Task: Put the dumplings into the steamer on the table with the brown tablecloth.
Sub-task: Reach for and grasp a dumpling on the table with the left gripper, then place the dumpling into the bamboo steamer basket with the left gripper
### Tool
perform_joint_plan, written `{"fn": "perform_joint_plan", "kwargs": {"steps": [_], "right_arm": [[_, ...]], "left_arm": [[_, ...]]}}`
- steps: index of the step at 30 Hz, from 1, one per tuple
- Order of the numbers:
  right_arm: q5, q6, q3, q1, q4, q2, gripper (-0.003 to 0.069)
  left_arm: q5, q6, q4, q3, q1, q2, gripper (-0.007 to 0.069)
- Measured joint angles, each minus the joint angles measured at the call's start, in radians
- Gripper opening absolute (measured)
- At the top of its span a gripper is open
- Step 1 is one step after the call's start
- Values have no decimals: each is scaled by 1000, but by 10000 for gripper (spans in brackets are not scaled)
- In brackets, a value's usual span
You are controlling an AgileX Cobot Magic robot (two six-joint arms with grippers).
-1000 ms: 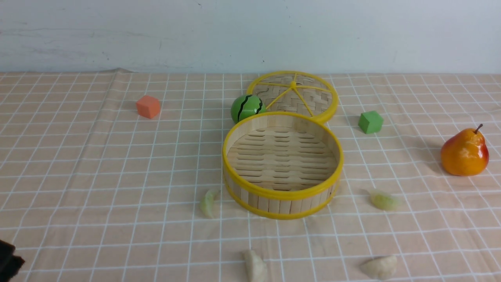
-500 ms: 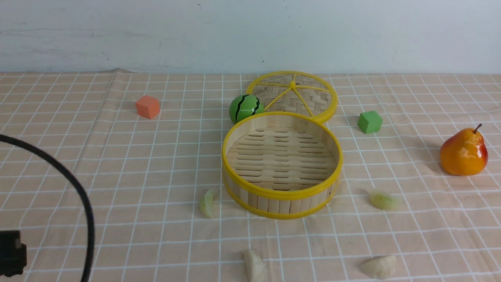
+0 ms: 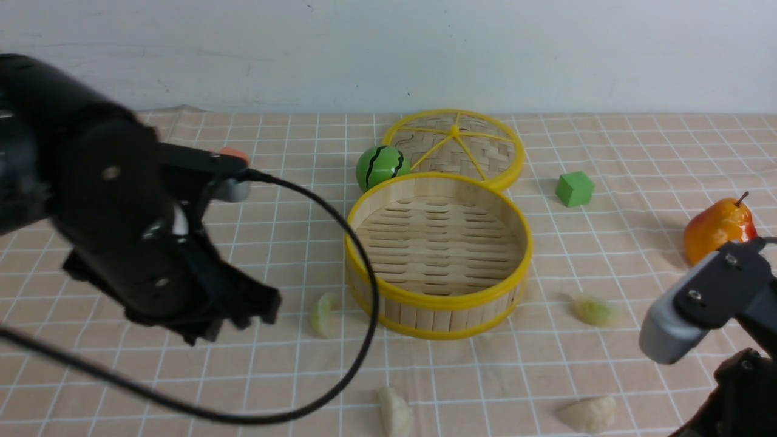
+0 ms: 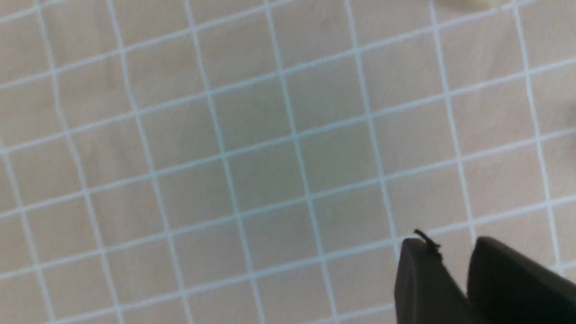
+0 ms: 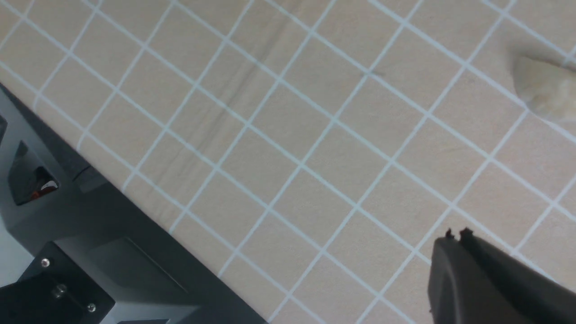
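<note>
The left arm (image 3: 115, 212) hides most of the orange cube (image 3: 234, 153), and the right arm (image 3: 704, 309) hides part of the pear (image 3: 716, 223). Only the wrist views show the fingers clearly: the left hand (image 4: 450, 247) is slightly parted and empty, the right hand (image 5: 456, 236) closed and empty. The dumplings (image 3: 322, 314) lie on the cloth (image 3: 182, 376) outside the steamer (image 3: 437, 306).

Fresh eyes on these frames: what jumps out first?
The bulky black left arm fills the front view's left side, its cable looping toward the round bamboo steamer with yellow rims, empty at mid-table. A pale green crescent dumpling lies just left of the steamer, and an orange-red pear stands far right.
</note>
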Motion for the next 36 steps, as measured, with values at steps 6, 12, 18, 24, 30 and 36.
{"fn": "perform_joint_plan", "kwargs": {"steps": [6,12,18,24,30,36], "right_arm": [[12,3,-3,4,3,-42,-10],[57,31,-3,4,-1,-115,-9],[75,103,-6,4,-51,-191,-3],[84,154,-8,4,-101,-211,-2],[84,168,-8,4,-108,-213,-1],[84,168,-8,4,-128,-214,0]], "left_arm": [[-75,-7,-17,-168,-1,263,482],[-132,-21,-30,-253,3,429,567],[-196,-32,-76,-289,33,527,566],[-208,-32,-119,-291,44,572,402],[-173,-20,-92,-315,45,535,160],[-122,-1,-92,-432,17,430,167]]}}
